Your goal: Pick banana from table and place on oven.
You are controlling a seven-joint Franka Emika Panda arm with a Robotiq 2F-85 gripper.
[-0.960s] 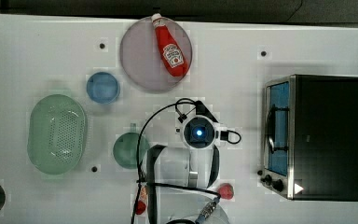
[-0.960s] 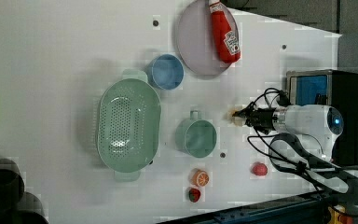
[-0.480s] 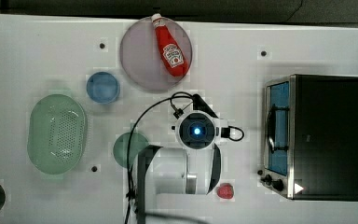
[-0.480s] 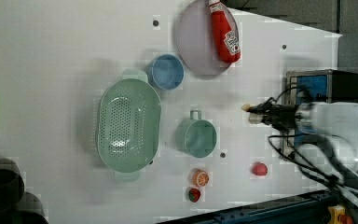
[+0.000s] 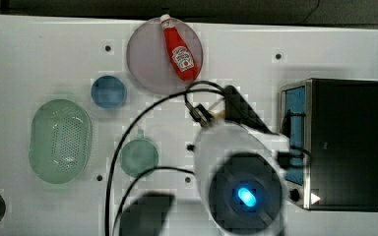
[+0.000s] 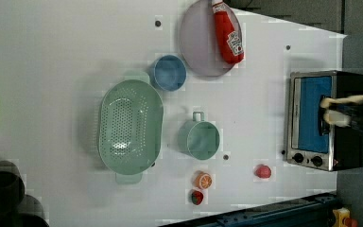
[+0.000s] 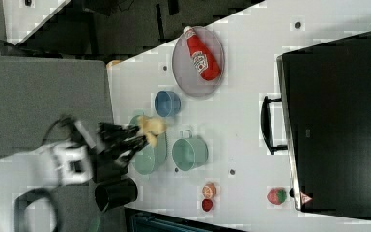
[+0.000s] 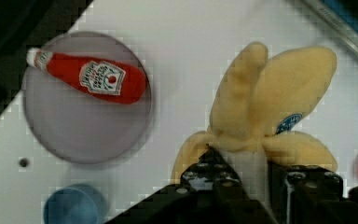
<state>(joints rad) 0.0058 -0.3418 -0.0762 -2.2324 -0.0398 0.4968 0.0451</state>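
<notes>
The fingers (image 8: 200,179) of the gripper (image 8: 242,182) are clamped on the banana (image 8: 265,112), a soft plush one with its peel flaps hanging open; in the wrist view the dark fingers press the pale lower stem from both sides, and the yellow upper part sticks out past the tips. So the banana is not on the table (image 5: 39,59) any more; it is held in the air. In the left view the banana (image 6: 342,101) appears in front of the oven (image 6: 321,120), near its blue glass door, and in the right view the banana (image 7: 150,126) is seen above the green colander (image 7: 149,157) side of the scene, which is only an effect of the height. I judge that the picking is done and the carrying step is in hand. The next move, as I see it, calls for bringing the gripper over the black top of the oven (image 5: 347,142), high enough to pass the front edge, then going down until the banana rests on the top, and only then letting the fingers apart. The ketchup bottle (image 5: 178,48) lies on its grey plate (image 5: 142,64), well apart from this path.
</notes>
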